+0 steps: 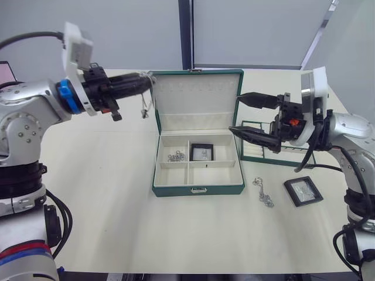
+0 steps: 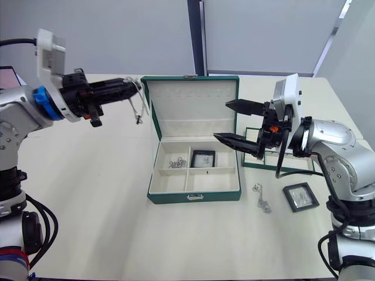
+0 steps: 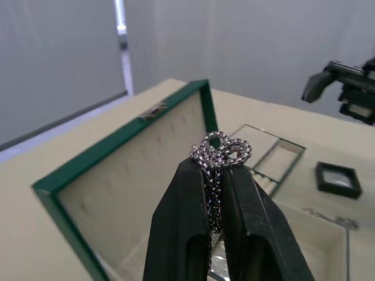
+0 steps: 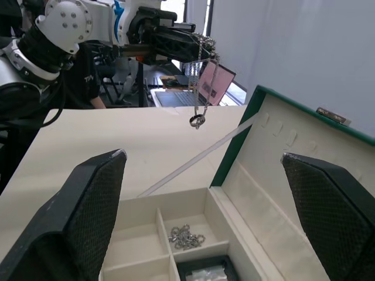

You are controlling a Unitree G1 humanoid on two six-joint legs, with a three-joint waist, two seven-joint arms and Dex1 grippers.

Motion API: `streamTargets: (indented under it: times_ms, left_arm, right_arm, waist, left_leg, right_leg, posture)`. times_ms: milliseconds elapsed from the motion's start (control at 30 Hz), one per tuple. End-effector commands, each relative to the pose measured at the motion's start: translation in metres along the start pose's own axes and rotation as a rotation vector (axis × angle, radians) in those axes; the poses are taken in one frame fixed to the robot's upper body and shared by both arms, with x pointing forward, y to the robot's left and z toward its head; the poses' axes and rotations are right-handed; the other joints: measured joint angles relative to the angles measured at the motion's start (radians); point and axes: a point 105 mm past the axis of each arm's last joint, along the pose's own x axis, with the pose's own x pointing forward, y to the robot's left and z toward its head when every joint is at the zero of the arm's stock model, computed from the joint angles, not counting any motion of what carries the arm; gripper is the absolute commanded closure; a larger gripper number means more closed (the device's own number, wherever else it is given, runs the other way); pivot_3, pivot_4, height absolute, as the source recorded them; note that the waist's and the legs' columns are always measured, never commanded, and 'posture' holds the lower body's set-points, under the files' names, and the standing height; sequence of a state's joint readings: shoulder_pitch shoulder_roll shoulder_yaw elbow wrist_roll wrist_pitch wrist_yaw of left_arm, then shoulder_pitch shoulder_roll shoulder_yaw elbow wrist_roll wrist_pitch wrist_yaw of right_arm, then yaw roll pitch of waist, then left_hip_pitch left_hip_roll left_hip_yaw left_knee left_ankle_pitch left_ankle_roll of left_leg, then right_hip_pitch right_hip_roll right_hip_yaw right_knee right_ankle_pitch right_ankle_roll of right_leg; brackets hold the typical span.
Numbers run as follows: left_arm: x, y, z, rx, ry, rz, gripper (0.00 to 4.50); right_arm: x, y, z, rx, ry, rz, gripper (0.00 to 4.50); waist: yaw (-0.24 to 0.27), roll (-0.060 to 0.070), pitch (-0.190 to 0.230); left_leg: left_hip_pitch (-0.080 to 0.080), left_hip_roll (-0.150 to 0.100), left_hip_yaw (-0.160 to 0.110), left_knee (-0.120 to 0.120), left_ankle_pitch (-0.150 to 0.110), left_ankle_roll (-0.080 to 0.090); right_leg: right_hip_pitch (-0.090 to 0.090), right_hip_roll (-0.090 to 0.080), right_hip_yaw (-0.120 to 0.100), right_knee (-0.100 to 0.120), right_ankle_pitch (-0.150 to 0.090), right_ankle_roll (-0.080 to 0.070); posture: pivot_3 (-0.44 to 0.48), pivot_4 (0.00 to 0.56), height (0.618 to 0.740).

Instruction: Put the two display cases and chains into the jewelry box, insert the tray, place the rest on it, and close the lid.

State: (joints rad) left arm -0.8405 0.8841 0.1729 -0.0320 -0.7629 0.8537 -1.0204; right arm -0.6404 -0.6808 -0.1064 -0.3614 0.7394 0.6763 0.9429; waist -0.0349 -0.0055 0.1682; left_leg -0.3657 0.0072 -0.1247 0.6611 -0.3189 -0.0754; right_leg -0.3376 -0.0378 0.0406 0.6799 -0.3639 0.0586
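While the left gripper is clenched on a thin silver chain, that chain dangles in a loose loop just beside the raised lid's left edge, its bunched links showing between the two smooth black fingers in the left wrist view. On the matte cream table the box stands open, a dark green rectangle with a small metal clasp on its front wall and cream lining split into four compartments. Its lid stands upright at the box's 12 o'clock, cream inside with a row of small hooks. A second chain lies heaped in the rear left compartment; one square black-framed case with a clear window lies in the rear right one. The right gripper hangs released above the box's right edge, its tapered, textured fingers spread wide apart. At the box's 3 o'clock, behind that gripper, lies the shallow green-rimmed tray. At the box's 4 o'clock, a third chain lies strung out on the table, and the other case lies flat just beside it, farther right.
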Motion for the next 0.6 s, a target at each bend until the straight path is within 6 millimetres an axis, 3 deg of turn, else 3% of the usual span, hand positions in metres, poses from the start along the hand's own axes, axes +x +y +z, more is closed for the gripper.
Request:
streamTargets:
  times_ms: [33,367,600]
  left_arm:
    - [0.006,-0.011,-0.002,0.004,0.03,-0.105,4.47]
    - [0.03,-0.026,-0.041,-0.034,0.119,-0.257,4.47]
    - [0.031,-0.03,-0.074,-0.049,0.195,-0.269,4.47]
  right_arm:
    - [-0.007,0.01,0.015,-0.054,-0.016,-0.011,0.0]
    - [-0.019,0.025,0.01,-0.044,0.046,-0.056,0.0]
    - [-0.022,0.025,0.01,-0.042,0.051,-0.093,0.0]
  waist:
    - [-0.001,0.0,0.001]
    - [0.001,0.0,0.002]
    - [0.0,0.0,0.002]
  left_leg:
    - [0.0,0.0,0.0,0.0,0.0,0.0]
    - [-0.001,0.001,0.002,0.0,0.0,0.0]
    - [-0.001,0.001,0.002,0.0,0.0,0.0]
  right_leg:
    - [0.0,0.001,0.0,0.0,0.0,0.0]
    - [0.0,0.001,0.001,0.0,0.0,0.0]
    - [0.0,0.001,0.001,0.0,0.0,0.0]
  posture:
    - [0.0,0.15,0.74]
    - [0.0,0.15,0.74]
    - [0.0,0.15,0.74]
